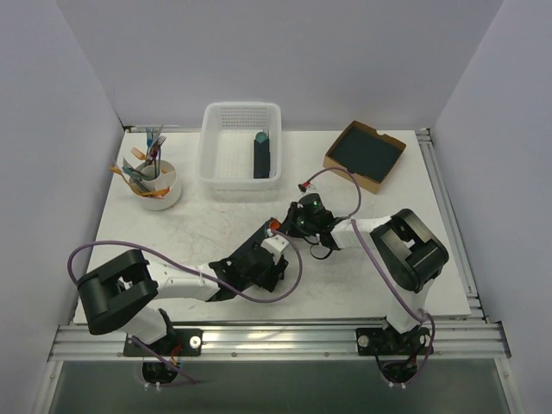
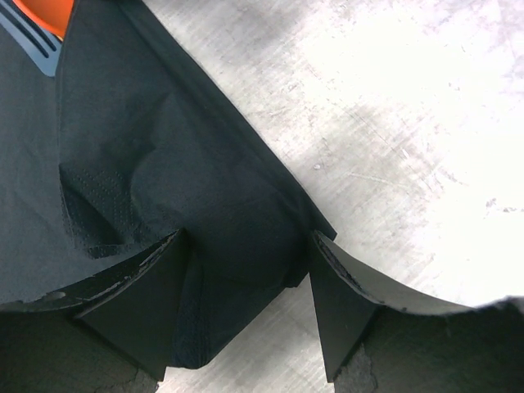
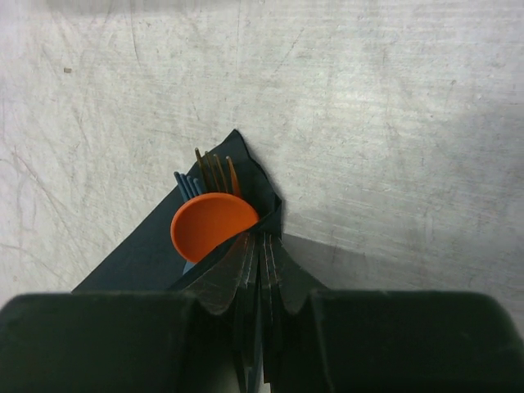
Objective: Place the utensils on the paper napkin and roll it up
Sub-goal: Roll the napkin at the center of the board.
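The paper napkin (image 2: 164,164) lies dark on the table, folded over the utensils into a loose bundle. At its one end an orange spoon bowl (image 3: 213,225) sticks out, with blue fork tines (image 3: 187,185) and orange tines (image 3: 218,172) behind it. In the top view this shows as an orange tip (image 1: 272,227). My right gripper (image 3: 266,246) is shut, its tips down against the napkin's folded edge right beside the spoon. My left gripper (image 2: 246,237) is open, its jaws straddling the bulging fold at the napkin's other end. The two grippers (image 1: 263,257) meet at the table's middle.
A white basket (image 1: 208,147) at the back holds a dark roll with a teal tip (image 1: 261,155). A cardboard box (image 1: 371,183) with dark sheets sits back right. A white cup (image 1: 160,198) of coloured cutlery stands back left.
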